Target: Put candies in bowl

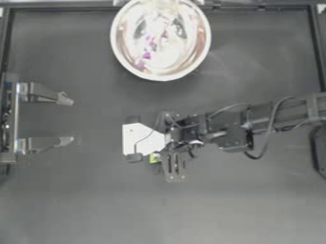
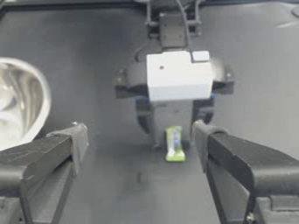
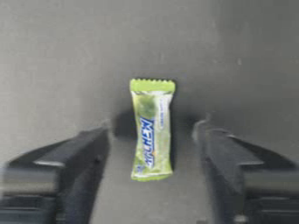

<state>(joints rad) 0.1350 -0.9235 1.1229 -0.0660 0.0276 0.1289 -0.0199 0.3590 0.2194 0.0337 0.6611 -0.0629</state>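
A yellow-green wrapped candy [image 3: 151,131] lies flat on the dark table near the middle [image 1: 155,158]. My right gripper [image 3: 152,142] points down over it, open, with one jaw on each side of the candy and neither touching it. The left wrist view shows the same candy [image 2: 174,143] below the right gripper's white block [image 2: 178,76]. The shiny silvery bowl [image 1: 159,38] stands at the table's far edge, with a purple-magenta spot [image 1: 151,48] inside it. My left gripper [image 1: 66,119] is parked open at the left side, holding nothing.
The right arm [image 1: 267,119] and its cables stretch in from the right edge to the centre. A raised frame [image 1: 315,28] runs around the table's edge. The bowl's rim [image 2: 35,100] shows beside the left gripper's jaws.
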